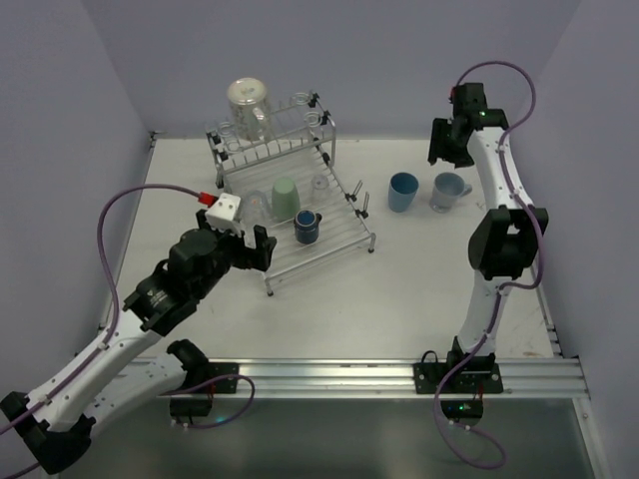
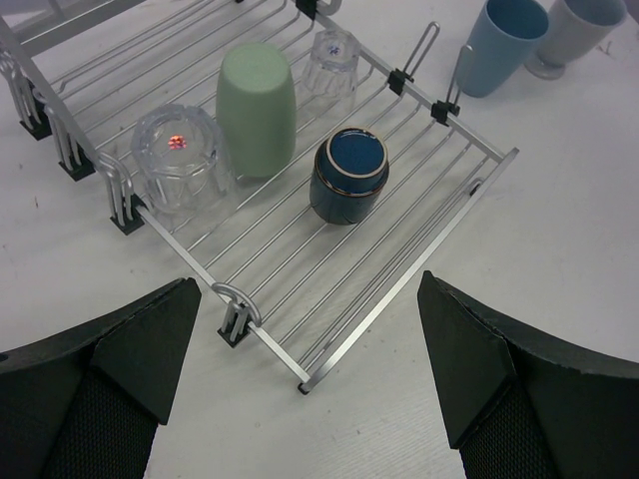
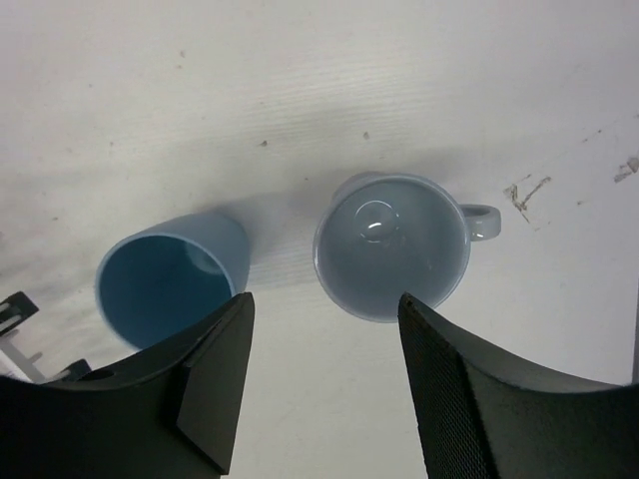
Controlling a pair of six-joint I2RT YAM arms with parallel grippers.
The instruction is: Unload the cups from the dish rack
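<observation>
Top view
- Rack: the silver metal wire dish rack [image 1: 321, 261] stands back left on the white table [image 1: 399, 299].
- Sloping bed: I count a pale green tumbler [image 1: 285, 200], a dark blue mug [image 1: 307, 228], a faceted clear glass [image 1: 255, 207] and a smaller clear glass [image 1: 320, 185].
- Back rail: a large clear jar [image 1: 248, 103] and some small clear glasses [image 1: 315, 118] sit up there (too overlapped for me to count).
- On the table: a light blue tumbler [image 1: 402, 192] and a pale grey mug [image 1: 449, 190] stand right of the rack, just beside each other.
- Left gripper [image 1: 243, 239]: at the rack's near left corner, spread wide, nothing in it.
- Right gripper [image 1: 449, 145]: raised over the grey mug; I can't read its jaws from here.

Left wrist view
- Bed: all four cups rest mouth down. The green tumbler is between the faceted glass and the blue mug, and the smaller glass is at the far edge.
- Black fingers [image 2: 110, 379]: far apart, clear of the rack's near corner.
- Cut off: the tumbler and grey mug, at the top right edge.

Right wrist view
- Grey mug: mouth up, empty, handle to the right, on the table below.
- Dark fingers [image 3: 190, 399]: apart, clamped on nothing.
- Blue tumbler: empty, left of the mug, its lower edge hidden by one finger.
</observation>
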